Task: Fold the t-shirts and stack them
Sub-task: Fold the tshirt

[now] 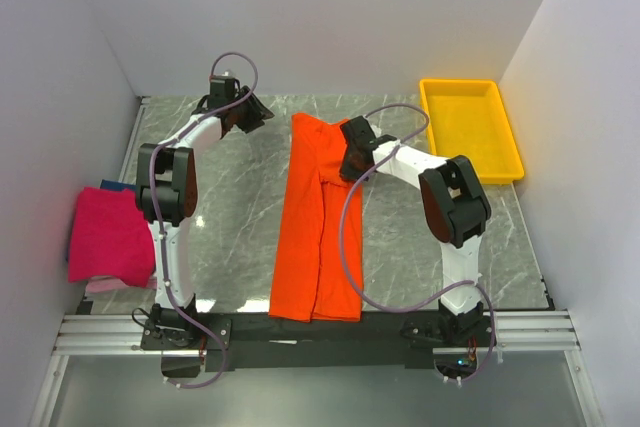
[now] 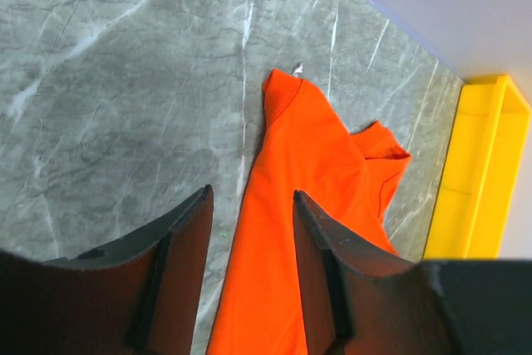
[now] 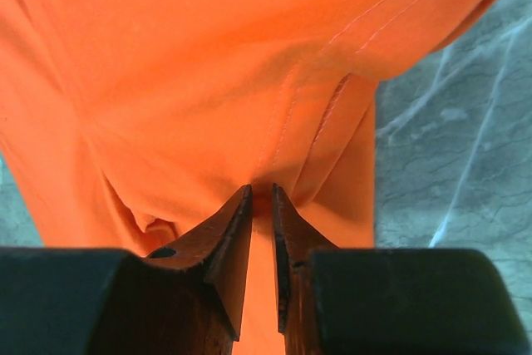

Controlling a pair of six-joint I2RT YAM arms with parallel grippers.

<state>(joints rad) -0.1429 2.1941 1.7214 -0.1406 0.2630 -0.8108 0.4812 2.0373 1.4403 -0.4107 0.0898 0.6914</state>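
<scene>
The bright orange t-shirt [image 1: 315, 227] lies as a long strip down the middle of the table, with its sides folded in. My right gripper [image 1: 350, 162] is at the shirt's upper right part. In the right wrist view the jaws [image 3: 262, 193] are nearly shut, closing on the orange cloth [image 3: 208, 81]. My left gripper [image 1: 255, 112] is open and empty, hovering left of the shirt's far end. Its view [image 2: 249, 197] shows the orange shirt [image 2: 316, 155] between and beyond the fingers. A folded magenta-pink shirt [image 1: 105, 237] lies at the left edge on dark blue [image 1: 115, 185] and pale [image 1: 105, 287] cloth.
A yellow plastic tray [image 1: 470, 127] stands at the back right; it also shows in the left wrist view [image 2: 478, 172]. White walls close in the marble table [image 1: 240, 217] on the left, back and right. The arm bases sit on a rail [image 1: 320, 332] at the near edge.
</scene>
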